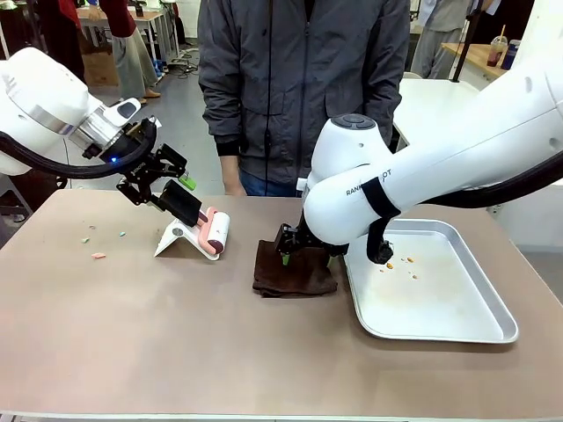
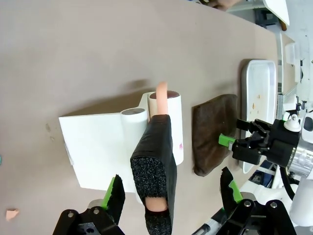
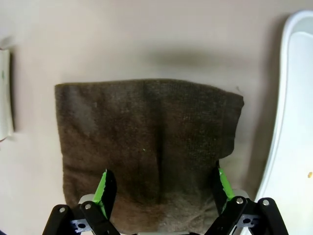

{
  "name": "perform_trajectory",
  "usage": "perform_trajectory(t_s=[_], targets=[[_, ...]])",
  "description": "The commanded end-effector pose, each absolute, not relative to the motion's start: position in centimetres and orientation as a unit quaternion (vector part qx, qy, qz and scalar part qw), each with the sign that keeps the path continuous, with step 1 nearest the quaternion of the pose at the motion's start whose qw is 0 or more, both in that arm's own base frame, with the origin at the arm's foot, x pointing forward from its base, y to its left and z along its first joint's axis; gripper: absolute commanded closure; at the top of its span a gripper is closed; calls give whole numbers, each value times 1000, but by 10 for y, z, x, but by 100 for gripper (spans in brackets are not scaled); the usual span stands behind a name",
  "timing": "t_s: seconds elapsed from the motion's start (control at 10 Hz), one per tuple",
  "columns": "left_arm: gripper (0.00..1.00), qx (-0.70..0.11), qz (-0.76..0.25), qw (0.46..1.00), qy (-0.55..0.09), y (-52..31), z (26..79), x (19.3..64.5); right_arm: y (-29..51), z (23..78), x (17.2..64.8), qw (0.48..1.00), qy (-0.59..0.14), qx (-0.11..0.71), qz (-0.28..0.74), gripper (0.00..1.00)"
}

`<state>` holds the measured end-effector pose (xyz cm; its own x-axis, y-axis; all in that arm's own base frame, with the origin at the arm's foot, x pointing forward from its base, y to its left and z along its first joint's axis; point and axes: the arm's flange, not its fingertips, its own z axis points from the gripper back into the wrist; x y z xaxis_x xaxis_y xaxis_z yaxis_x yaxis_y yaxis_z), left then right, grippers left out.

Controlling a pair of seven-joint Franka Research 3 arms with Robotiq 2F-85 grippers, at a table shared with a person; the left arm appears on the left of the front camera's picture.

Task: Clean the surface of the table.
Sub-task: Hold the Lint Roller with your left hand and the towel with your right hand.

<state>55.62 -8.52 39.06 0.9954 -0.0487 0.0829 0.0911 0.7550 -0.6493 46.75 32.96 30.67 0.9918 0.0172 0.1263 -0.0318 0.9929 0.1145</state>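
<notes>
A wide matte taupe-brown surface (image 1: 176, 343) spans the front view, with small coloured crumbs (image 1: 97, 255) at centre left. The left end effector (image 2: 171, 190), the one nearer those crumbs, is released. Its jaws stand either side of the black foam handle (image 2: 155, 161) of a white lint roller (image 2: 173, 122) without touching it. The handle's long axis runs straight up the frame from the jaws. The right end effector (image 3: 162, 181), also released, straddles a dark brown folded cloth (image 3: 146, 132) at centre.

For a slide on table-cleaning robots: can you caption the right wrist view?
Right gripper, jaws open, aimed at a brown cloth lying on the table beside a metal tray.
</notes>
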Motion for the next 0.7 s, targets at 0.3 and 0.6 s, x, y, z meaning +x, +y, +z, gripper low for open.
perform_trajectory(t_s=[0.3, 0.6], targets=[[49, -328, -25, 944, -24, -86, 390, 558, 339, 307, 473, 998, -49, 36, -31, 0], [100, -335, -9, 941, -39, -85, 391, 558, 338, 307, 474, 998, -47, 38, -31, 100]])
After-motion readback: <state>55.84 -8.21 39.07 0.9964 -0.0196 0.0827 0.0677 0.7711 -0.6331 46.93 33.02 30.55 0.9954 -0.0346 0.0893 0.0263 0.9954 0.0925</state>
